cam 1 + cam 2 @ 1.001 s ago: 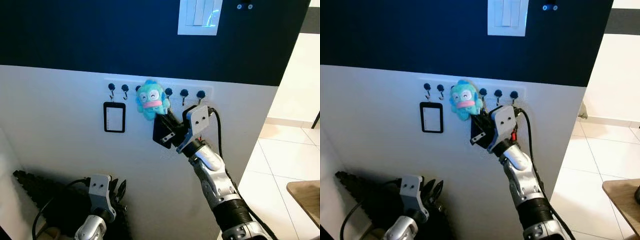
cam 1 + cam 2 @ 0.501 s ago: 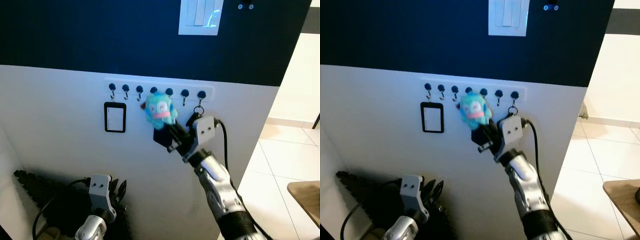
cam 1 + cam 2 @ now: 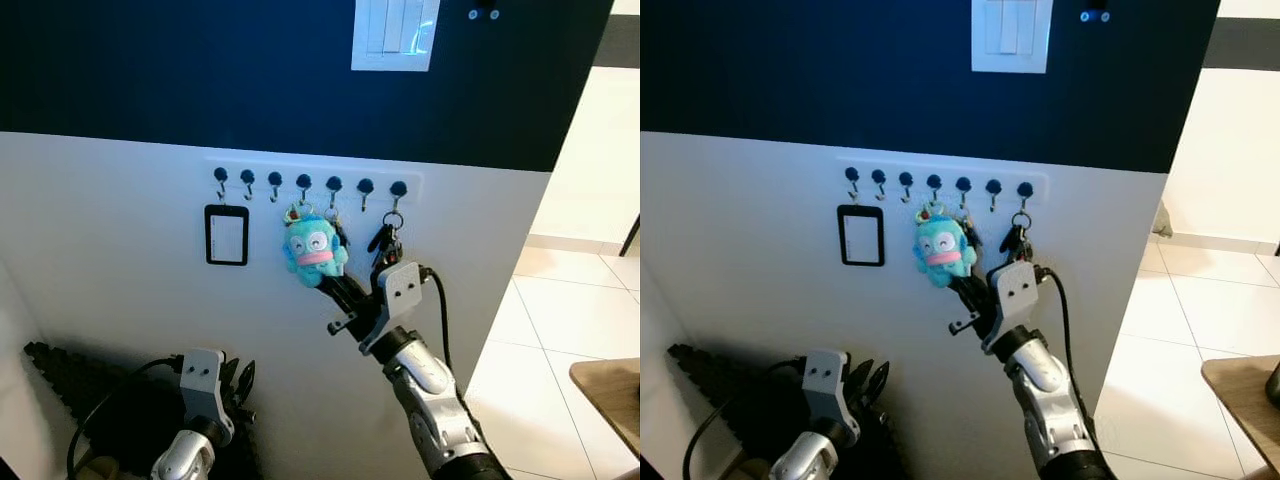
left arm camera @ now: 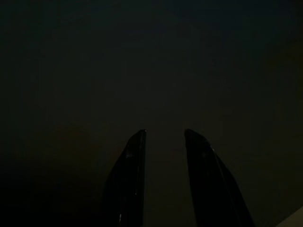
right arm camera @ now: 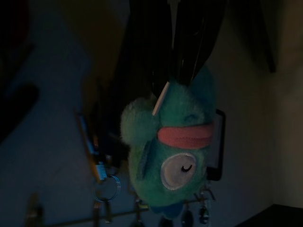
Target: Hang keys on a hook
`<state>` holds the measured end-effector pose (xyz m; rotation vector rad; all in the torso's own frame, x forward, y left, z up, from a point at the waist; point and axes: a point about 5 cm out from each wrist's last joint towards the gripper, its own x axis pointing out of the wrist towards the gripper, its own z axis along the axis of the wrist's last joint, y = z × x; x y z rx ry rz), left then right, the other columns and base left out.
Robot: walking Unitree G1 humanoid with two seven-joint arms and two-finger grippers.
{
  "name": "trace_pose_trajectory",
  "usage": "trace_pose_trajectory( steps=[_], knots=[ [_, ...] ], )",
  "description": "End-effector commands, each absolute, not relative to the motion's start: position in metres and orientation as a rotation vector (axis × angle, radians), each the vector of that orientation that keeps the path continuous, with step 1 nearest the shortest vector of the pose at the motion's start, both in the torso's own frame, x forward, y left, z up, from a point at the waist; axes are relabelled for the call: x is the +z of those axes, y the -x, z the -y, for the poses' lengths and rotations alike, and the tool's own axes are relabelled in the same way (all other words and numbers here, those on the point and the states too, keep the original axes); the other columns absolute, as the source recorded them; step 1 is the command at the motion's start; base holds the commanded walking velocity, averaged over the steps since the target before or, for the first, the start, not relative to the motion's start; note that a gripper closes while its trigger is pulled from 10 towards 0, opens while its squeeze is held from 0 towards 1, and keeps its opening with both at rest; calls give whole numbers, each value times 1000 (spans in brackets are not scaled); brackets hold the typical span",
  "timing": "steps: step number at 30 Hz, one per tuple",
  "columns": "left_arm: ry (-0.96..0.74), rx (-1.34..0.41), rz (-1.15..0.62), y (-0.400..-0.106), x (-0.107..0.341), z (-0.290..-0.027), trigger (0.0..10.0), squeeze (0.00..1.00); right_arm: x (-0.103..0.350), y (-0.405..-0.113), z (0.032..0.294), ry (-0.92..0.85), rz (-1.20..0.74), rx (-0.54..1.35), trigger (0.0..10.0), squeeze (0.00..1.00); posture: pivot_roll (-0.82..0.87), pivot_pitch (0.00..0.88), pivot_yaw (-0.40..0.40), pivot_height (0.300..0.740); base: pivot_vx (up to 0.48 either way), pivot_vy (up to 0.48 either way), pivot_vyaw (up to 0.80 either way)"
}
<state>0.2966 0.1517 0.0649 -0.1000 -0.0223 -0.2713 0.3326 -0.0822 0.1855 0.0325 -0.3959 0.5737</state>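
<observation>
Keys (image 3: 332, 222) with a teal plush charm (image 3: 314, 252) hang against the white wall from a hook in the middle of the hook rail (image 3: 312, 182), the charm dangling below the hook with its face turned out into the room. The right gripper (image 3: 338, 296) sits directly beneath the charm, its two black fingers pointing up and toward the wall at the plush's underside; the right wrist view looks along those fingers straight at the toy, close to or touching it. Whether the fingers pinch the charm or stand loose around it cannot be told from these pictures. The bunch's long axis runs straight down from hook to charm, so any release or withdrawal would mean drawing the gripper down and away from the wall. The right arm is by far the nearer; the left gripper (image 4: 163, 179) hangs idle low by the floor, its fingers parted with nothing between them. The charm is a round, fuzzy teal figure with a pink mouth. A second bunch (image 3: 386, 238) hangs from the rightmost hook, and a black-framed card holder (image 3: 226, 235) from the leftmost.
</observation>
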Motion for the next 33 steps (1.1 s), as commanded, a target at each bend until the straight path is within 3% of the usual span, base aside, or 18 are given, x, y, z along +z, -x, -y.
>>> trace_pose_trajectory(
  steps=[1, 19, 20, 21, 22, 25, 26, 33],
  knots=[
    [107, -276, 11, -296, 64, -148, 10000, 0, 183, -330, 79, -28, 382, 589, 10000, 0, 18, 30, 1, 740, 0, 0, 0],
    [111, -283, 14, -297, 64, -145, 10000, 0, 172, -333, 84, -28, 319, 562, 10000, 0, 13, 22, 0, 740, 0, 0, 0],
    [111, -284, 14, -297, 64, -145, 10000, 0, 172, -333, 85, -32, 317, 558, 10000, 604, 13, 21, 0, 740, 0, 0, 0],
    [111, -284, 14, -297, 64, -145, 10000, 0, 172, -333, 85, -32, 317, 558, 10000, 604, 13, 21, 0, 740, 0, 0, 0],
    [111, -285, 14, -297, 64, -145, 10000, 0, 172, -333, 86, -35, 315, 553, 10000, 1000, 13, 21, 0, 740, 0, 0, 0],
    [112, -285, 16, -297, 64, -145, 10000, 0, 170, -334, 87, -16, 307, 535, 10000, 1000, 14, 20, -1, 740, 0, 0, 0],
    [114, -286, 19, -297, 65, -144, 10000, 0, 169, -334, 87, 0, 303, 524, 10000, 0, 14, 20, -1, 740, 0, 0, 0],
    [137, -309, 41, -296, 68, -142, 10000, 0, 160, -331, 88, -2, 281, 533, 10000, 0, 16, 21, -2, 740, 0, 0, 0]
  ],
)
